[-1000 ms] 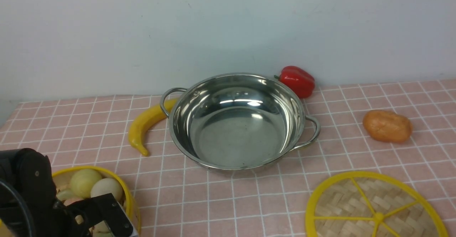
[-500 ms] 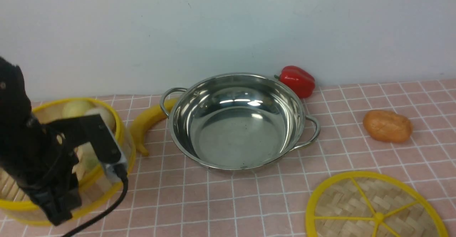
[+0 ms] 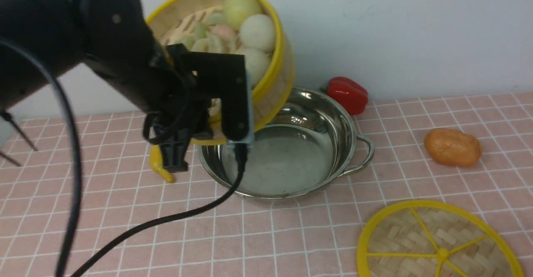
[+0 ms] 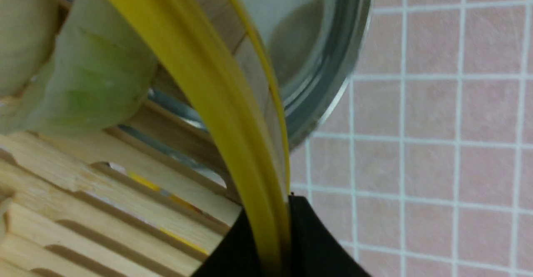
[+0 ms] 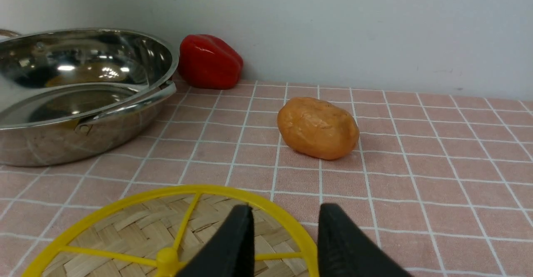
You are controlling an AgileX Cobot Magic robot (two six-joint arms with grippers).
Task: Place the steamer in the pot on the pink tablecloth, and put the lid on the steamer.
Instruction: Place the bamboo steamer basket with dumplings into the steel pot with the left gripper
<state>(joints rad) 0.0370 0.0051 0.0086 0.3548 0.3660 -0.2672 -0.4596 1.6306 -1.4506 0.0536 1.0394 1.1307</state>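
Observation:
My left gripper (image 4: pixel 274 220) is shut on the yellow rim of the steamer (image 3: pixel 233 31). It holds the basket high and tilted over the back left of the pot (image 3: pixel 300 156); buns and dumplings lie inside. The black left arm (image 3: pixel 125 60) hides the basket's near side. The steamer's slatted floor (image 4: pixel 104 193) and the pot (image 4: pixel 320 39) below it show in the left wrist view. The lid (image 3: pixel 437 243) lies flat on the pink tablecloth (image 3: pixel 291 235) at the front right. My right gripper (image 5: pixel 285 216) is open, held still above the table on the lid's near side.
A yellow banana (image 3: pixel 160 166) lies left of the pot, partly behind the arm. A red pepper (image 3: pixel 347 94) sits behind the pot by the wall. An orange potato (image 3: pixel 452 147) lies right of the pot. A black cable (image 3: pixel 158 223) trails across the front left.
My left arm has lifted the steamer from the table's front left, up and to the right, to above the pot's left side. The lid and pot have not moved.

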